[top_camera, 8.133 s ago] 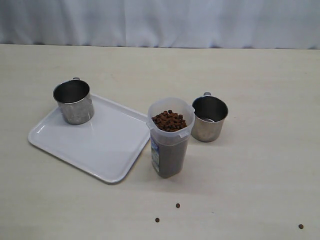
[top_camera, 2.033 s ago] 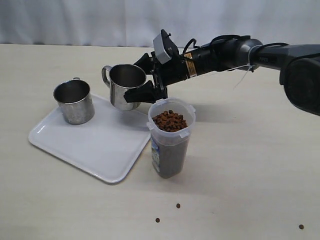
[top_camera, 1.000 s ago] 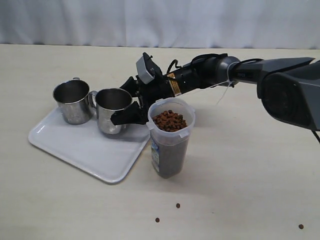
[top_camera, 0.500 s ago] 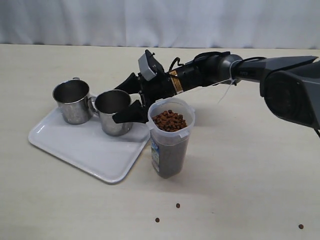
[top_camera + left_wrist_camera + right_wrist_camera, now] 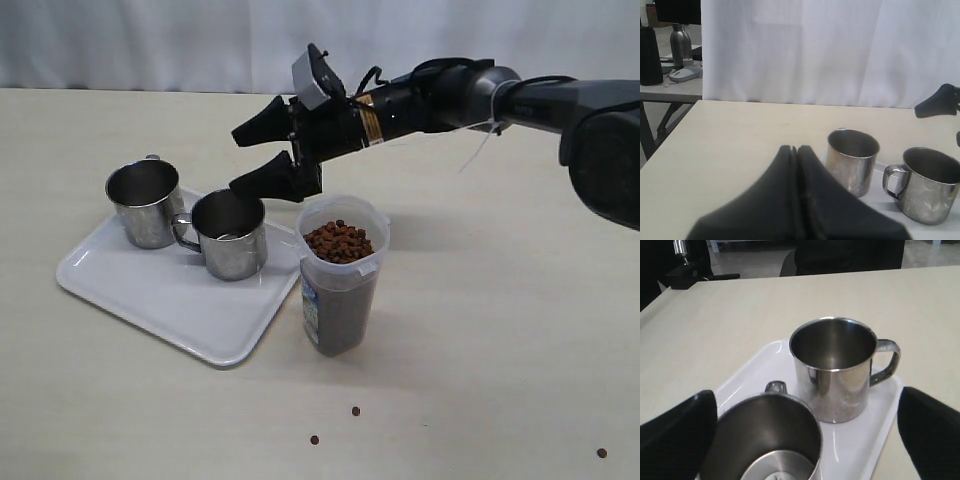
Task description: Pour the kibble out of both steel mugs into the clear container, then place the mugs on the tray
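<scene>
Two empty steel mugs stand upright side by side on the white tray (image 5: 190, 300): one (image 5: 147, 205) at its far left, the other (image 5: 232, 236) near its right edge. My right gripper (image 5: 238, 160) hangs open just above and behind the second mug, touching nothing. In the right wrist view both mugs (image 5: 835, 370) (image 5: 765, 440) lie between the spread fingers (image 5: 680, 435). The clear container (image 5: 340, 290) stands right of the tray, filled with kibble (image 5: 338, 241). My left gripper (image 5: 796, 148) is shut and empty, off to the left of the mugs (image 5: 852, 160) (image 5: 927, 182).
Three stray pellets (image 5: 355, 411) (image 5: 314, 440) (image 5: 601, 453) lie on the table in front of the container. The right arm (image 5: 450, 95) stretches in from the right, above the table behind the container. A white curtain (image 5: 320, 40) closes the back.
The right gripper set the second mug on the tray beside the first, opened wide, and has risen up and back off it. The left gripper has stayed shut.
</scene>
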Available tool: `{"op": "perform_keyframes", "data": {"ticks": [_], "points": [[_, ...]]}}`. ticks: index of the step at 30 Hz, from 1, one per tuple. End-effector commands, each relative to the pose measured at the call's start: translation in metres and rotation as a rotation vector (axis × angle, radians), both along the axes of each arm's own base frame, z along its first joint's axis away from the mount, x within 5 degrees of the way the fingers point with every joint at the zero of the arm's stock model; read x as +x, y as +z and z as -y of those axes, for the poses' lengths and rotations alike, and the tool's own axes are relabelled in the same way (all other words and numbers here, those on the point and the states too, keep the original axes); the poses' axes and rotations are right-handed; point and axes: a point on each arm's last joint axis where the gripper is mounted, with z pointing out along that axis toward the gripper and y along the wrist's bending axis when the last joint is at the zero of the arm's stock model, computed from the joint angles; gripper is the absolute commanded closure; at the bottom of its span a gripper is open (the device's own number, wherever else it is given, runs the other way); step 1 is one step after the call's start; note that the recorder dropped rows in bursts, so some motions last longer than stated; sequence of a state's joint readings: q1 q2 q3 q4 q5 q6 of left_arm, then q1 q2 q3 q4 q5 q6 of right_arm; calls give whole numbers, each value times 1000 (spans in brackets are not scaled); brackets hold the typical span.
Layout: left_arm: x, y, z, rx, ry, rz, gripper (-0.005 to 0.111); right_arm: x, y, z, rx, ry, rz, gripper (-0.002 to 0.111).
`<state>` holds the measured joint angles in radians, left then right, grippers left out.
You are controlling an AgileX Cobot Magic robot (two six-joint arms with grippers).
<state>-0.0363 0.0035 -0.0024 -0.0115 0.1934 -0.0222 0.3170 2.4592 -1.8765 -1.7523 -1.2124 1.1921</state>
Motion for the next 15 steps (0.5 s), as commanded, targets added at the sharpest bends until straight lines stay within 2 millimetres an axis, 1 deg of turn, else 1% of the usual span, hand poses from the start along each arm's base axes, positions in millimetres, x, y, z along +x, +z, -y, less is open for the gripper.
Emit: {"op": "perform_keyframes", "data": {"ticks": [1,3,4,5,7,9,10,12,13,15], "points": [[0,0,0,0,1,6,107,2,40,10,32,-30,31,36],[0,0,0,0,1,6,107,5,62,23,43,-74,17,45],[0,0,0,0,1,6,107,6,72,30,48,-107,-19,51],[0,0,0,0,1,6,107,9,86,43,55,-162,-90,59],[0,0,0,0,1,6,107,14,110,74,79,-287,-255,79],[0,0,0,0,1,6,107,20,129,118,105,-398,-288,104],[0,0,0,0,1,6,107,21,133,141,115,-454,-316,103],[0,0,0,0,1,6,107,13,132,182,141,-557,-397,103],[0,0,0,0,1,9,107,4,129,198,164,-597,-424,103],[0,0,0,0,1,9,107,-17,120,221,178,-681,-426,103]]}}
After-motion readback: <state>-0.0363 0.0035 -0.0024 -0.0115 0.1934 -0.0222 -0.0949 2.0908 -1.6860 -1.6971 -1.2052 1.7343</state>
